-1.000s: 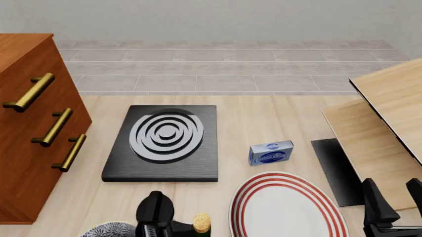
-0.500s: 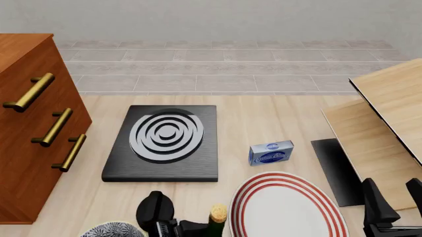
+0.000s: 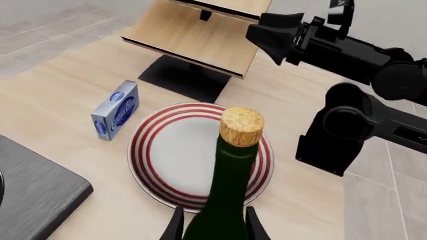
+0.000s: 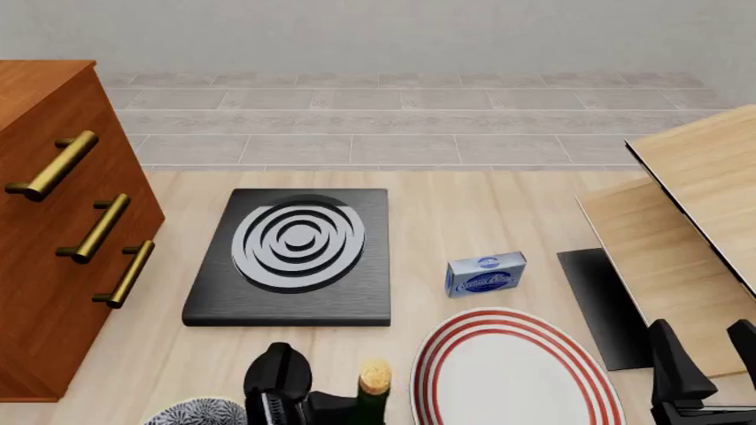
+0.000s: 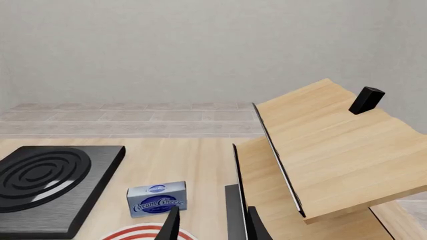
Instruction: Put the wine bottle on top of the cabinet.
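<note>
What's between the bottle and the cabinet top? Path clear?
Nothing visible blocks it. The left tool holds the wine bottle at the near table edge, and the cabinet stands to its left. Only a patterned dish lies low between them; the cabinet front has to be cleared by lifting.

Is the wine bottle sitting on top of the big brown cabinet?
No, the wine bottle is low at the table's near edge, while the cabinet stands off to the left.

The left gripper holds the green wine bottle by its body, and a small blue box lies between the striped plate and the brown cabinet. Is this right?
Not quite. The left gripper does hold the wine bottle, but the front view shows the blue box between the stove and the light-wood rack, not the cabinet, which stands far left.
</note>
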Motion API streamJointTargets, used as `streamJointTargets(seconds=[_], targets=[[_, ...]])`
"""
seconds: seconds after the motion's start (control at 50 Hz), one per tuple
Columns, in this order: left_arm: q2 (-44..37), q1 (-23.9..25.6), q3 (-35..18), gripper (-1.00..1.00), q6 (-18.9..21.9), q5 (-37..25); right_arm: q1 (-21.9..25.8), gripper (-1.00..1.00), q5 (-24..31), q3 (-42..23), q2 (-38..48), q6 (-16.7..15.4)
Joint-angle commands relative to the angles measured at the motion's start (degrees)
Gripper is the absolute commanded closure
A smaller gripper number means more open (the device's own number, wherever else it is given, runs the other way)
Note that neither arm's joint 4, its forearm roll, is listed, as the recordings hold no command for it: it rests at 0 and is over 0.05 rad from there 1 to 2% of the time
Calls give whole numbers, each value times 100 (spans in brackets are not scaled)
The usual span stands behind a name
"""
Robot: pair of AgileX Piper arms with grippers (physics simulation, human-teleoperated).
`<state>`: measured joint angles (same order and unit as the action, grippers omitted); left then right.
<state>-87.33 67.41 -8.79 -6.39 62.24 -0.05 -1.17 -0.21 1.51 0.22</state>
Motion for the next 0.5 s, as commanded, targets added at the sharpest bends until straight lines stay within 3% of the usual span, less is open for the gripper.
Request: streamJointTargets(seconds=[0.02,0.5], targets=[[939,-125,27,100,179,-666,0,-100,0,0,-1,0],[2306,-312,-91,100,293,-1845,0,-100,0,0,-1,0]])
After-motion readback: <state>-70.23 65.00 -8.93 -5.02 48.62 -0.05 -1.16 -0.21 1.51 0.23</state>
